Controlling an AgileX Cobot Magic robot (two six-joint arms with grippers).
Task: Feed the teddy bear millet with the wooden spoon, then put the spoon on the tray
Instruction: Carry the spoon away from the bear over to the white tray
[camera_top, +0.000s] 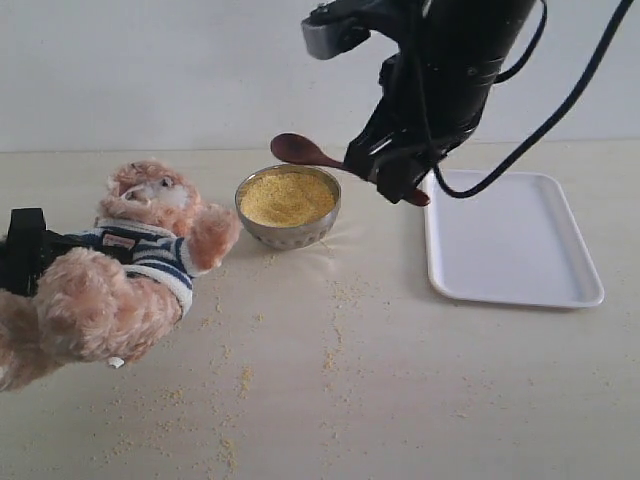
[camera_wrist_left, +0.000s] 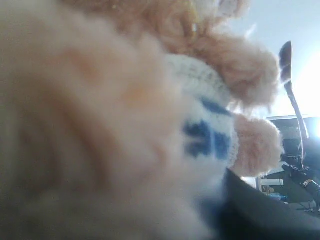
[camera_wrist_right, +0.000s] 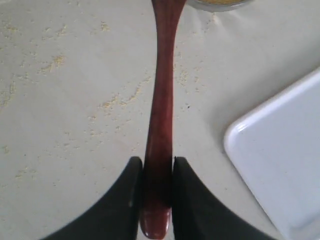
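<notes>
Around the metal bowl, heaped with millet, we see loose grains strewn over the pale table, thickest toward 6 and 7 o'clock. The teddy bear leans back at the bowl's 9 o'clock, one paw almost at the rim. The white tray lies flat at 3 o'clock, apart from the bowl. The right arm hangs over the gap between bowl and tray and leaves the tray's near-left corner in plain view. The right gripper is pinched narrowly on the wooden spoon near the end of the handle. The spoon's bowl pokes out toward 10 o'clock, in the air over the metal bowl's far rim, and the handle's tip shows beside the tray's edge. The left gripper is closed on the bear's body at 9 o'clock. Fur buries its fingers, and its wrist view is almost all plush.
</notes>
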